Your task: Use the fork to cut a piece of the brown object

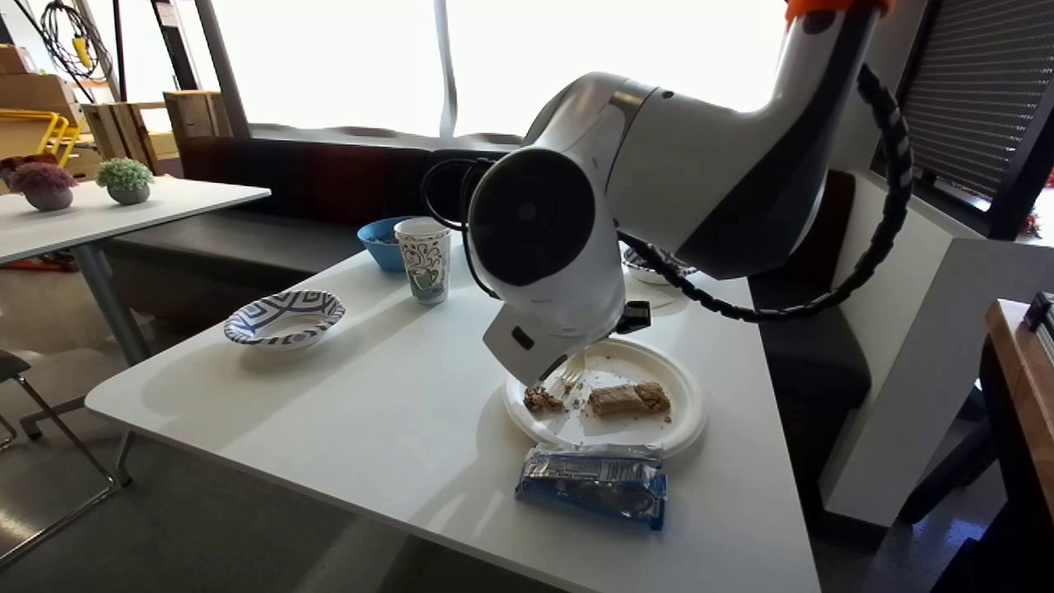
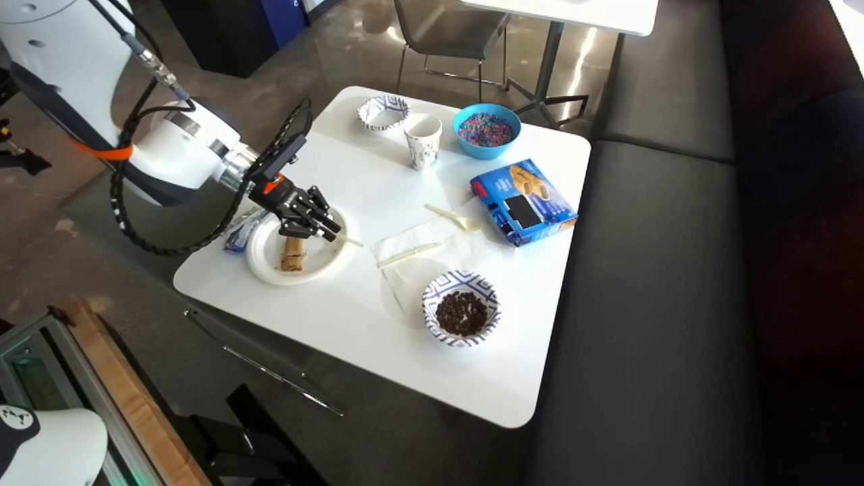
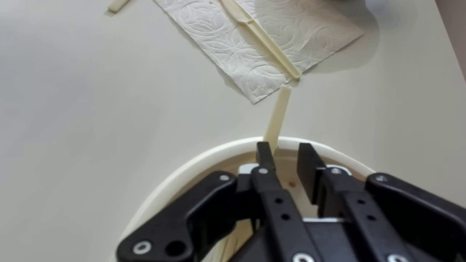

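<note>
1. The brown object [image 1: 623, 400] is a tan, oblong bar with a fairly smooth crust and a rough, crumbly end; it lies on the white plate [image 1: 696, 412].
2. A smaller crumbled piece [image 1: 542, 400], coarse and darker, sits apart from it on the same plate, with loose crumbs scattered about.
3. The plate is round and matte, with a raised rim.
4. The fork [image 3: 277, 116] is slim, cream-coloured plastic; its tines are just beside the smaller piece, and its flat handle reaches past the rim, passing behind one finger of the claw.
5. The claw [image 3: 285, 153], black and hinged, is over the plate, its fingers a narrow gap apart with plate showing between them; whether the fork touches a finger, I cannot tell.
6. A crinkled wrapper [image 1: 593, 482], silvery and blue, lies beside the plate on the smooth white surface [image 1: 354, 395].
7. An embossed paper towel [image 3: 233, 54] carries a pale knife [image 3: 271, 45]; a pale spoon [image 2: 453, 217] lies near.
8. A round blue bowl [image 2: 484, 153] holds small multicoloured bits [image 2: 484, 129].
9. A patterned paper bowl [image 2: 432, 307] holds dark brown chips [image 2: 462, 314].
10. A similar bowl [image 2: 385, 103] stands beside a tapered, printed cup [image 2: 424, 145]; a flat blue box [image 2: 493, 202] lies near the blue bowl.
</note>
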Motion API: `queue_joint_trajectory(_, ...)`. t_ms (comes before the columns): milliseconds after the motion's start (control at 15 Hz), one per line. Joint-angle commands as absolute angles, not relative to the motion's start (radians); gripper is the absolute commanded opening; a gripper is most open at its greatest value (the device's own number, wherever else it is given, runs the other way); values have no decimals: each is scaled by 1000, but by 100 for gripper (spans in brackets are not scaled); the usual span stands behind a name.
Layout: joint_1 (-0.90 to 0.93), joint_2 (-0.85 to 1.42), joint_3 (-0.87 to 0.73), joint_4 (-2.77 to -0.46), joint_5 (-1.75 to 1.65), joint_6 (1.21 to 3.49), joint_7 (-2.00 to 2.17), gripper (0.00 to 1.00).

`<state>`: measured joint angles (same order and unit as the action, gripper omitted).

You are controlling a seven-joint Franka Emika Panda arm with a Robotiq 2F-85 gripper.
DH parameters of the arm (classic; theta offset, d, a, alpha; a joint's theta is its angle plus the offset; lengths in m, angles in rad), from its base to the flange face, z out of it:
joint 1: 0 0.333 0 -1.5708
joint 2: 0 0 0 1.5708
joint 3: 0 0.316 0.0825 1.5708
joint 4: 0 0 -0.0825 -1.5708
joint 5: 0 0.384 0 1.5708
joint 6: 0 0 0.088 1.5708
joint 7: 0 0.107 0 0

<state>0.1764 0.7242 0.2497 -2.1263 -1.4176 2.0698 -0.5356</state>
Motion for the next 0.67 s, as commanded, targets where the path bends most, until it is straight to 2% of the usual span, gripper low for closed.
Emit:
queue_joint_trajectory(0, 198, 694, 254, -2156, -1390, 2044, -539, 58)
queue_joint_trajectory(267, 194, 634, 262, -2228, -1382, 2059, -489, 88)
queue_joint_trajectory(400, 178, 588, 265, -2286, -1411, 2115, -421, 100)
queue_joint_trajectory(600, 161, 516, 258, -2371, -1441, 2193, -308, 100)
